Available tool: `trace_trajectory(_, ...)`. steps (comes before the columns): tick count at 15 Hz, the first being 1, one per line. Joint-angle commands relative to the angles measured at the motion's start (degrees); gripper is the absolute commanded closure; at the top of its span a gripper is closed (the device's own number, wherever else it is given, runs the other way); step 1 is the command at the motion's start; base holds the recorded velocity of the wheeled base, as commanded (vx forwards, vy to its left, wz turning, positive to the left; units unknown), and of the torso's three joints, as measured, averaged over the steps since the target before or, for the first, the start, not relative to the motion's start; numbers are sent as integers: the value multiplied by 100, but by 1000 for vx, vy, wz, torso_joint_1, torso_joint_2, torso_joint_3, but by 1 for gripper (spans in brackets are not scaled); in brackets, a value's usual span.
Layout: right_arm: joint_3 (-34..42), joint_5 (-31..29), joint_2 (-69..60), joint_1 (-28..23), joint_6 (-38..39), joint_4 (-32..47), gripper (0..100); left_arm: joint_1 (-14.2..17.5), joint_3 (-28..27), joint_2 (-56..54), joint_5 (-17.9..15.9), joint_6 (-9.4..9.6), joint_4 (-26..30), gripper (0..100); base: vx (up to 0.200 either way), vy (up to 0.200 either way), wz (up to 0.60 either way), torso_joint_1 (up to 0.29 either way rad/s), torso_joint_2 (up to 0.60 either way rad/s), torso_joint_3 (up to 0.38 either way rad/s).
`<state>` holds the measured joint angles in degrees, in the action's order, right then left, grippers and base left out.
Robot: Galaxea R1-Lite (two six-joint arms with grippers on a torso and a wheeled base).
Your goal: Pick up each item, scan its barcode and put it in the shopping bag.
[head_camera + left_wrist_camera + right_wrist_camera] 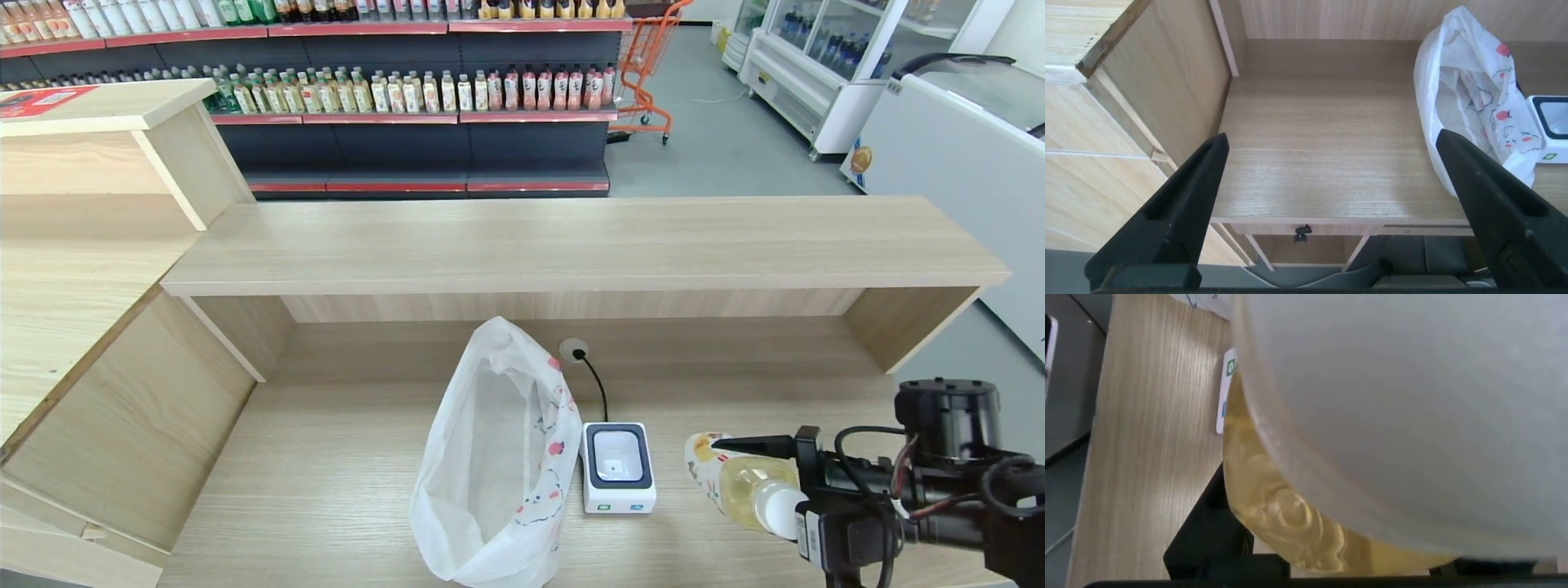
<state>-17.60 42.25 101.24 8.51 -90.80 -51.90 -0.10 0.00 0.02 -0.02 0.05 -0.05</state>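
The right arm comes in low from the robot's right, forearm about level, and its right pincer [728,482] is clamped around a bottle [739,490] of yellow liquid. The bottle lies nearly flat, its long axis running across the tabletop [326,490]. Its white cap points back toward the wrist and its base toward the scanner [618,467], which sits just to its left and apart from it. The shopping bag [498,465] stands open on the scanner's other side.

The left pincer [1333,139] hangs spread wide and empty in front of the tabletop's left part. The left wrist view adds a small dark latch [1302,234] under the front edge. The right wrist view gives the liquid close up.
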Motion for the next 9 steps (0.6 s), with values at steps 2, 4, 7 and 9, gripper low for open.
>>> trace_trajectory(2,-736,363,853,195,-281,13,100,1,0,-2,2,4,-4,0,0,0,0,0,0,0)
trace_trajectory(4,-841,468,1108,300,-369,4,100,1,0,-2,2,-5,-4,0,0,0,0,0,0,0)
trace_trajectory(7,-1035,556,1345,388,-562,4,100,1,0,-2,-6,-5,-4,0,0,0,0,0,0,0)
trace_trajectory(9,-1158,705,1486,388,-615,4,100,1,0,-2,2,-5,-4,0,0,0,0,0,0,0)
